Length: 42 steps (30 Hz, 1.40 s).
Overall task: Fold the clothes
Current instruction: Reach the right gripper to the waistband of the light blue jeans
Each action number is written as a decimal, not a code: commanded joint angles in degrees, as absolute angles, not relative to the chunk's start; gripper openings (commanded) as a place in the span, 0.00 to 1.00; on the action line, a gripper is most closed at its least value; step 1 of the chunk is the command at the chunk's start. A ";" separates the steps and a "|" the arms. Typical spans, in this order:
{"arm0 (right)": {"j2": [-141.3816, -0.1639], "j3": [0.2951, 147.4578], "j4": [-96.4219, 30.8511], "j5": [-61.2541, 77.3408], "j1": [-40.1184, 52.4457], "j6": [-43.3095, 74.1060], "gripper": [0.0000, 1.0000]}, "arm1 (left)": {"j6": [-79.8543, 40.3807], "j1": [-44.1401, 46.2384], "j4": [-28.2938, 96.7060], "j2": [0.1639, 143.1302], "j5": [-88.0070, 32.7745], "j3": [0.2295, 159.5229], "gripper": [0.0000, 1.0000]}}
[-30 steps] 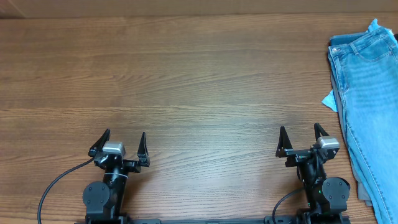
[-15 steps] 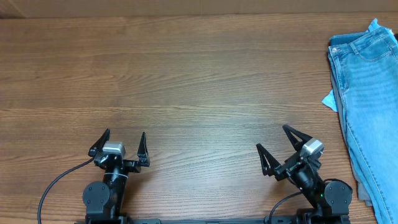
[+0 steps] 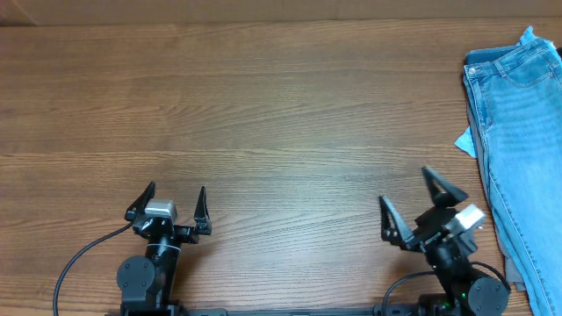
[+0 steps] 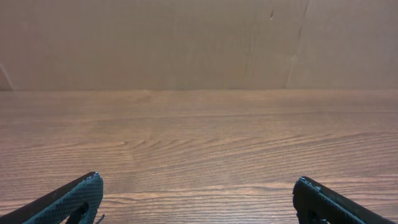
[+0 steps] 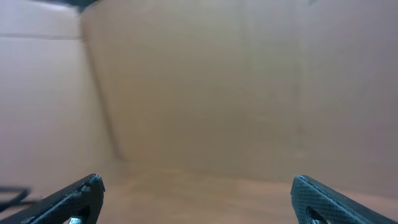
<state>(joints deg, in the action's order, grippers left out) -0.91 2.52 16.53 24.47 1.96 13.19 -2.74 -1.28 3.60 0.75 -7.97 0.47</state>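
Observation:
Light-blue faded denim jeans (image 3: pixel 522 140) lie at the right edge of the wooden table (image 3: pixel 281 114), waistband at the far end, partly cut off by the frame. A grey garment edge (image 3: pixel 512 272) shows under them near the front right. My left gripper (image 3: pixel 169 204) is open and empty at the front left; its fingertips show in the left wrist view (image 4: pixel 196 186). My right gripper (image 3: pixel 411 204) is open and empty at the front right, turned to the left, with the jeans to its right. Its wrist view (image 5: pixel 196 186) is blurred and shows mostly fingertips and a brown wall.
A brown cardboard wall (image 4: pixel 199 43) stands along the table's far edge. A small light-blue cloth corner (image 3: pixel 464 140) sticks out left of the jeans. A black cable (image 3: pixel 79 263) runs from the left gripper.
The right arm has swung and tilted: its gripper rotated to point left, then shifted right towards the jeans. The left arm and the jeans have not moved.

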 commanded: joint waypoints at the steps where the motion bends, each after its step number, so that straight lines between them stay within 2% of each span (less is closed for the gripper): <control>1: -3.46 10.11 17.02 15.92 2.17 8.23 1.00 | -1.65 -1.74 3.64 0.25 -8.43 0.27 1.00; 5: -12.53 18.90 15.49 14.02 2.17 -0.56 1.00 | -1.67 -1.74 3.64 0.25 -8.43 0.27 1.00; 12: -38.72 39.31 6.20 5.43 2.17 -12.86 1.00 | -1.65 -1.74 3.64 0.25 -8.43 0.27 1.00; 15: -55.96 51.86 -2.98 -4.25 2.00 -15.27 1.00 | -1.65 -1.74 3.64 0.25 -8.40 0.27 1.00; 18: -68.10 61.21 -10.79 -7.86 0.86 -15.29 1.00 | -1.67 -1.74 3.64 0.25 -8.43 0.27 1.00; 24: -95.31 87.09 -35.66 -8.32 -4.01 -14.61 1.00 | -1.65 -1.74 3.64 0.25 -8.43 0.27 1.00; 27: -103.68 95.55 -42.57 -8.99 -4.54 -14.63 1.00 | -1.65 -1.74 3.64 0.25 -8.43 0.27 1.00; 32: -108.25 96.60 -38.00 -9.76 -4.91 -15.53 1.00 | -1.65 -1.74 3.64 0.25 -8.43 0.27 1.00; 36: -112.60 96.60 -33.45 -16.23 -6.31 -15.51 1.00 | -1.67 -1.74 3.64 0.25 -8.43 0.27 1.00; 42: -119.59 96.62 -32.25 -19.51 -7.97 -15.49 1.00 | -1.65 -1.74 3.64 0.25 -8.43 0.27 1.00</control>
